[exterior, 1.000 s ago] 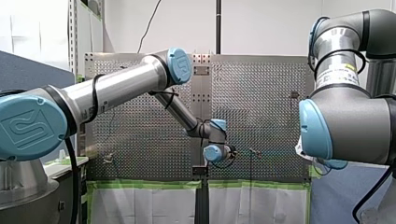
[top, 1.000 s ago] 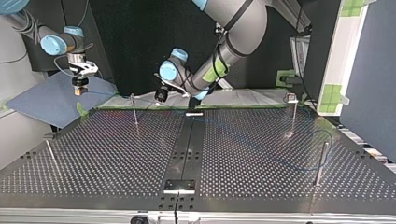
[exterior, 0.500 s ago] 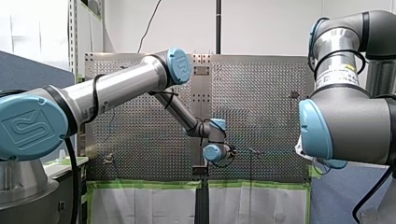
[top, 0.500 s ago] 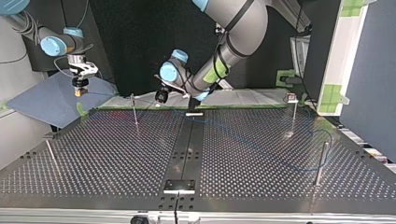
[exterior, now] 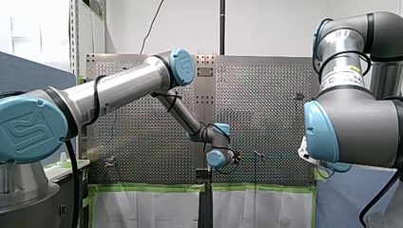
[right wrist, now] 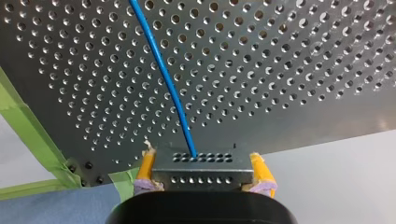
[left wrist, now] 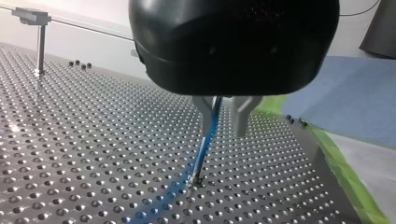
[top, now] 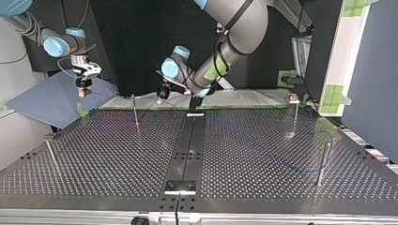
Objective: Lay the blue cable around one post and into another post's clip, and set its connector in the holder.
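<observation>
The perforated worktop (top: 117,154) has green tape (left wrist: 343,172) running along one edge. Beyond that edge, at the top view's left, lies a blue mat (top: 51,101). A black backdrop (top: 131,42) stands behind.

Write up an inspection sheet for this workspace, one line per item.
Surface: perforated table, with green tape along one edge.
Job's things: blue cable leads from the connector out over the table. Thin posts stand upright, among them a clip-topped post.
Clutter: nothing seen.
Grippers: right gripper is shut on the connector and shows yellow pads. Left gripper has its fingers apart, with the blue cable passing between them.
Cables: a black cable loops around the left arm.
Surroundings: blue mat beside the table at the top view's left.
</observation>
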Motion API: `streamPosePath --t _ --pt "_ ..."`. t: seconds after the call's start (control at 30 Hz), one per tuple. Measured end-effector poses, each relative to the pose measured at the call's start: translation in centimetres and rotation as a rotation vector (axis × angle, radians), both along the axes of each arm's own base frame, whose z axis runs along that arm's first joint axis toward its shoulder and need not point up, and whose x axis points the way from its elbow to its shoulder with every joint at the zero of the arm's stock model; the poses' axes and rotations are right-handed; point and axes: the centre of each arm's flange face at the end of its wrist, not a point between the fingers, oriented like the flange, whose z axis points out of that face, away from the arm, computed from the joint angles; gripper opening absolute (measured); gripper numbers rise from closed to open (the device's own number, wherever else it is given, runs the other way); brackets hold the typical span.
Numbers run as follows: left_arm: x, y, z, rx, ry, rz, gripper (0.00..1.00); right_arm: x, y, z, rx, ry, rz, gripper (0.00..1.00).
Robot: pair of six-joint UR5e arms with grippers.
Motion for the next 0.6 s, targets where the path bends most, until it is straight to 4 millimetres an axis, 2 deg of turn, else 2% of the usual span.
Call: streamPosePath --t 0.03,0.07,0.1,0.13,0.4,0.6 --pt "-0.1 0.0 -0.1 0.001 0.0 -0.001 0.63 0.1 0.0 0.0 0.0 0.0 0.001 0.17" --pt "-0.2 0.0 -0.1 0.003 -0.001 -0.003 0.78 0.1 0.0 0.0 0.0 0.0 0.002 0.17" --pt "-0.2 0.0 -0.1 0.004 -0.002 -0.004 0.78 0.2 0.0 0.0 0.001 0.0 0.003 0.17" --pt "-0.2 0.0 -0.1 0.005 -0.004 -0.005 1.0 0.2 0.0 -0.1 0.001 0.0 0.004 0.17" --pt "-0.4 -0.3 0.3 0.025 0.002 0.004 1.0 0.3 0.1 -0.1 0.002 0.0 0.005 0.17" --pt "-1.8 -0.8 -0.1 0.09 0.022 -0.015 1.0 0.4 0.1 -0.2 0.005 -0.002 0.007 0.17"
